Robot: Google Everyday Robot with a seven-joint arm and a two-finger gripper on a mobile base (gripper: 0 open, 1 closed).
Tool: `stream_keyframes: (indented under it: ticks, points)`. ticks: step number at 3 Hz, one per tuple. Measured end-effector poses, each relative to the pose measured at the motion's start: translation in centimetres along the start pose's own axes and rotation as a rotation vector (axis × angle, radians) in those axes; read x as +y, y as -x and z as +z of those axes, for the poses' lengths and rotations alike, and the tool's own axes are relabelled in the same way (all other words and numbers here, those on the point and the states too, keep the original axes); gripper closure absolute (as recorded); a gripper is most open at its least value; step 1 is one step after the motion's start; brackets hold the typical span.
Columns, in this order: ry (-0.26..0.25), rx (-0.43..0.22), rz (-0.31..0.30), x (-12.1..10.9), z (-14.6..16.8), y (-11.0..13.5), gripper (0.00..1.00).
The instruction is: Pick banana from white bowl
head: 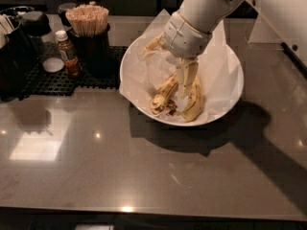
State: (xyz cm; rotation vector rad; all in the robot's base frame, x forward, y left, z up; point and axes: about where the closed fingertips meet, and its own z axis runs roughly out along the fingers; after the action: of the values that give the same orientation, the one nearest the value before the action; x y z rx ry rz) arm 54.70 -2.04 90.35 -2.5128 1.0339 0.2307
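Note:
The white bowl (234, 96), lined with crinkled white paper, sits on the grey counter at the middle back. Two bananas lie in its front half. The banana (162, 96) is the short one, speckled brown with a dark mushy end, on the left. A longer, cleaner yellow banana (195, 104) lies to its right. My gripper (185, 86) hangs from the white arm down into the bowl, low between the upper ends of the two bananas and close to the speckled one. The wrist hides the bowl's back.
A black cup of wooden sticks (88, 23) and a small brown bottle (68, 54) stand on a black mat (53, 83) left of the bowl. Dark containers (17, 42) stand at the far left. A clear stand (266, 32) is at the back right.

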Motion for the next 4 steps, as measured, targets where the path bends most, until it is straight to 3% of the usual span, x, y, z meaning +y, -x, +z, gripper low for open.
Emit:
stream_keyframes:
  ticks: [3,4]
  points:
    - [0.044,-0.048,0.075,0.3,3.8,-2.6,0.19]
    - [0.017,-0.038,0.104,0.9,3.3,-2.8,0.19]
